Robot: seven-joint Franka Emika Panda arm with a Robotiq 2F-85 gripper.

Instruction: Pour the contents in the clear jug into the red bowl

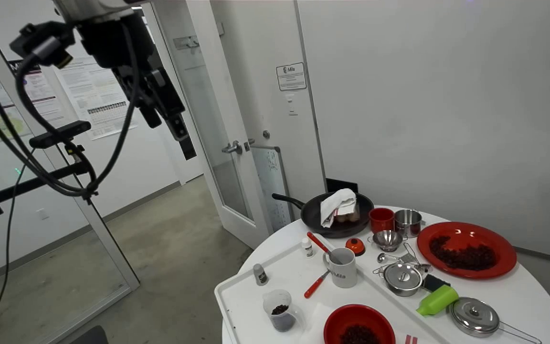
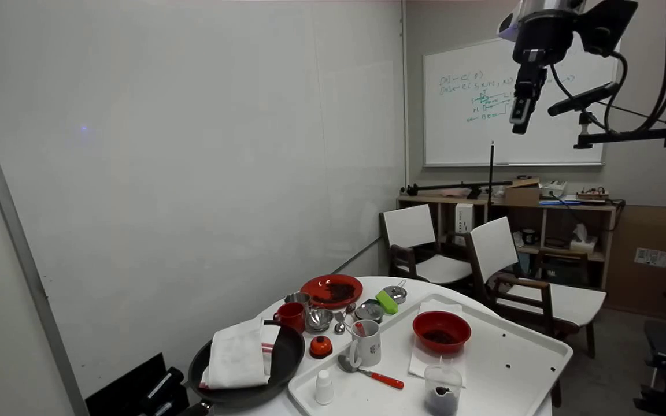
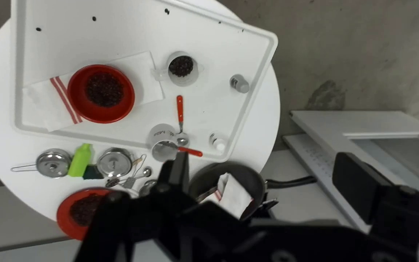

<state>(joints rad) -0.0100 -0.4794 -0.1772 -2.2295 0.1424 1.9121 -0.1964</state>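
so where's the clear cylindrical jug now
In the wrist view, the clear cylindrical jug stands on the white rimmed tray, right of the round red bowl, near the red-handled metal spoon lying there.

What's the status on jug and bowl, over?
Gripper open, high up, holding nothing. Clear jug upright on tray, dark pieces inside, not yet emptied into red bowl. Possible snag: red-handled spoon lying near jug.

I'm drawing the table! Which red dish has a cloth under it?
The deep red bowl on the white tray; striped cloth shows around it. The wider, flatter red plate stands on the table with no cloth showing.
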